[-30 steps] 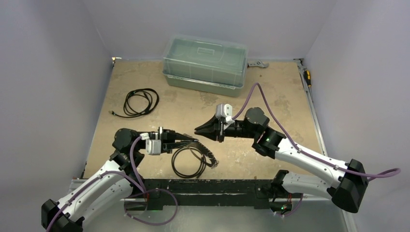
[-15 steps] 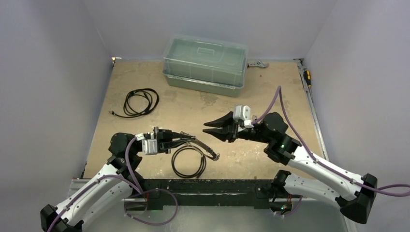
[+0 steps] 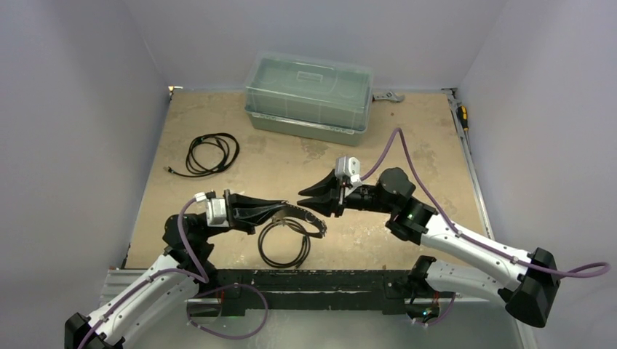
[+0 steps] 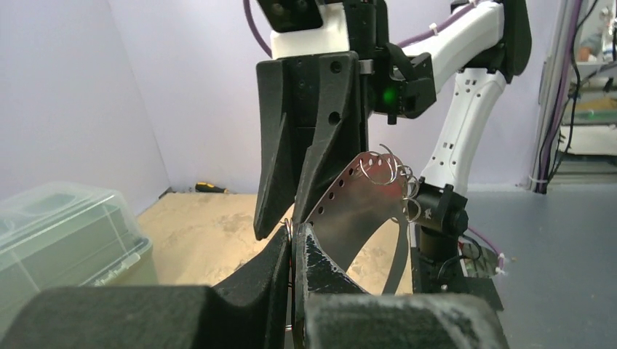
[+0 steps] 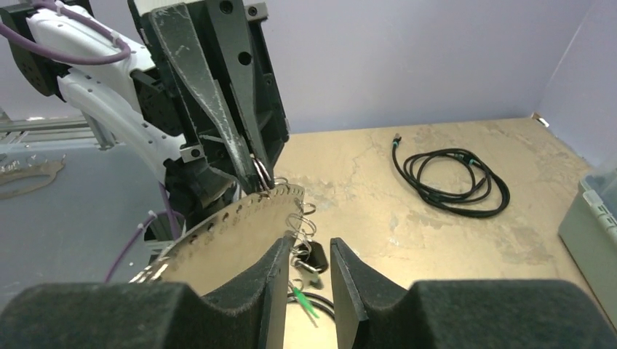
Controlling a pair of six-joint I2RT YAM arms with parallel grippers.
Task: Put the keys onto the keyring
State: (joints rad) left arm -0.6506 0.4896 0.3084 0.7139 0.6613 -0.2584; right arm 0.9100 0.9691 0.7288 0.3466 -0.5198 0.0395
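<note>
My left gripper (image 3: 285, 209) is shut on the keyring (image 3: 310, 219), a curved silvery band with a row of holes, and holds it above the table. In the left wrist view the jaws (image 4: 292, 231) pinch a thin wire ring at the band's (image 4: 356, 207) edge. Small split rings hang from the band (image 5: 233, 233). A black-headed key (image 5: 316, 256) and a bright-green piece (image 5: 305, 301) dangle below them. My right gripper (image 3: 308, 201) is open and faces the left one. Its fingertips (image 5: 311, 244) stop just short of the keyring, with nothing between them.
A plain black hoop (image 3: 284, 244) lies on the table under the keyring. A coiled black cable (image 3: 212, 153) lies at the left. A clear lidded box (image 3: 308, 96) stands at the back, with a grey spanner (image 3: 386, 96) beside it and a screwdriver (image 3: 462, 116) at the right edge.
My right gripper swung right and opened wider, then came back left toward the keyring. My left gripper shifted and tilted with the keyring still in it.
</note>
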